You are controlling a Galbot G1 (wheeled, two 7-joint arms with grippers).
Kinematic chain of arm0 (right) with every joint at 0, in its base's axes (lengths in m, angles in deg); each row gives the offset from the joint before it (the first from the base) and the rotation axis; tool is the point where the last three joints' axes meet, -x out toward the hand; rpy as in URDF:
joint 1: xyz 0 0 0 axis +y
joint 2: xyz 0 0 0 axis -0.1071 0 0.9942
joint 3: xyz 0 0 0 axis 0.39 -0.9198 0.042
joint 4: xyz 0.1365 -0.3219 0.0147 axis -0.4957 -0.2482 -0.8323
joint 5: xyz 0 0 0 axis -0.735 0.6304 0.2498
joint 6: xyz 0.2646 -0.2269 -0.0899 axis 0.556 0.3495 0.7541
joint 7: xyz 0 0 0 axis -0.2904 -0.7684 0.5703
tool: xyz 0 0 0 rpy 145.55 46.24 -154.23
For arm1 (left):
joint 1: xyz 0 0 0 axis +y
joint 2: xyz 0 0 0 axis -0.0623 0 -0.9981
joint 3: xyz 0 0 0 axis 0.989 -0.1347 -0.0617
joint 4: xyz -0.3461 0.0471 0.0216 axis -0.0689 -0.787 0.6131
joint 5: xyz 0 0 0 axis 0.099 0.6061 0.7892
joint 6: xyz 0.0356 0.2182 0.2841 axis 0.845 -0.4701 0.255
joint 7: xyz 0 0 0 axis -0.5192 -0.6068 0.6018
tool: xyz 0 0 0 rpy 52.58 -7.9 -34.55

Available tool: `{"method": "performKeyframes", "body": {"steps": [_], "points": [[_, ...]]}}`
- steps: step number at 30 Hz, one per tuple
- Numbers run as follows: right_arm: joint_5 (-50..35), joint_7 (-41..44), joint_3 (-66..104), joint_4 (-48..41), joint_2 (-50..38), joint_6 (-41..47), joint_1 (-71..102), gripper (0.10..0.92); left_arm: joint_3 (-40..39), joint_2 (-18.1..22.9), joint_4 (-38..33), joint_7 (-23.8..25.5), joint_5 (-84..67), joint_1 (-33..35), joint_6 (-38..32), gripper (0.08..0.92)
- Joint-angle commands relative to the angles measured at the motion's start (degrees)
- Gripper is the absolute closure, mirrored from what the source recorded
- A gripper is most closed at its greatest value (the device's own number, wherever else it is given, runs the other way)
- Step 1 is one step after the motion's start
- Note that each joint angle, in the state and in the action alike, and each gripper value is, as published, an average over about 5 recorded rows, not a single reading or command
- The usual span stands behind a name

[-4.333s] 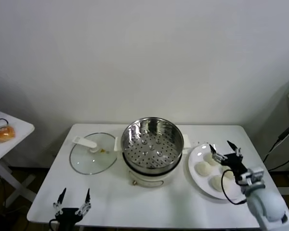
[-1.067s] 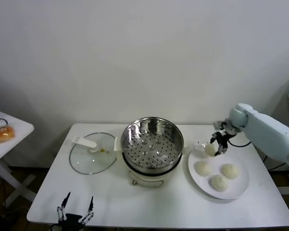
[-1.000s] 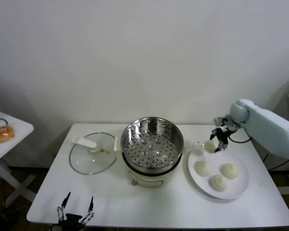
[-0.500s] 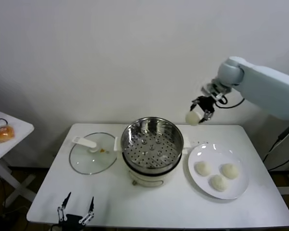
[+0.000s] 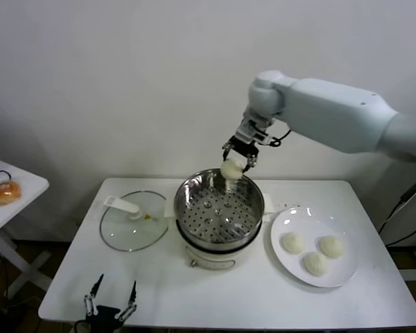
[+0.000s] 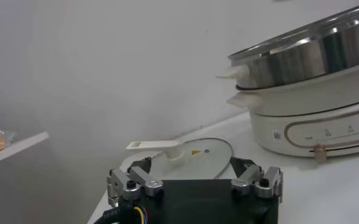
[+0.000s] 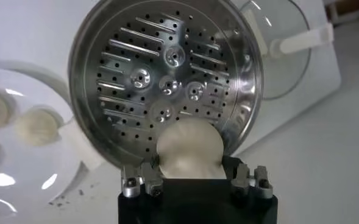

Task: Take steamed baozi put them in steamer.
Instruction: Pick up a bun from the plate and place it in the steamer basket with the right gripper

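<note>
Head view: the right claw (image 5: 236,159) was pinching one baozi (image 5: 231,168) over the steamer's (image 5: 219,205) back rim — held high to clear the wall. Three buns (image 5: 313,251) waited on the plate (image 5: 349,271). The left claw (image 5: 111,303) sat parked at the worktop's (image 5: 194,291) front edge.

Left wrist view: the left claw (image 6: 194,179) was spread wide, holding nothing.

Right wrist view: the baozi (image 7: 189,148) was clamped between the fingers, above the perforated steamer (image 7: 166,79) floor — lined up for a drop.

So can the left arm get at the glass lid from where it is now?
Probably yes. The left tool is parked open at the table's front edge, and the glass lid lies flat beyond it with only bare tabletop between. The steamer sits beside the lid, not in the path.
</note>
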Motion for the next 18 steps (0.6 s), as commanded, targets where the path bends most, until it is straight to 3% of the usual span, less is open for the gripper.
{"method": "performKeyframes", "body": {"steps": [1,18], "points": [[11.37,-1.57,0.79,-15.45,11.18,-14.69,7.19,0.338,0.09,1.02,0.30,-0.01,0.04,-0.08,-0.15,0.177],[16.01,-1.29,5.87,-20.72,12.81,-19.53,14.92,0.338,0.60,1.30,1.88,-0.39,0.27,-0.59,-0.87,0.177]]}}
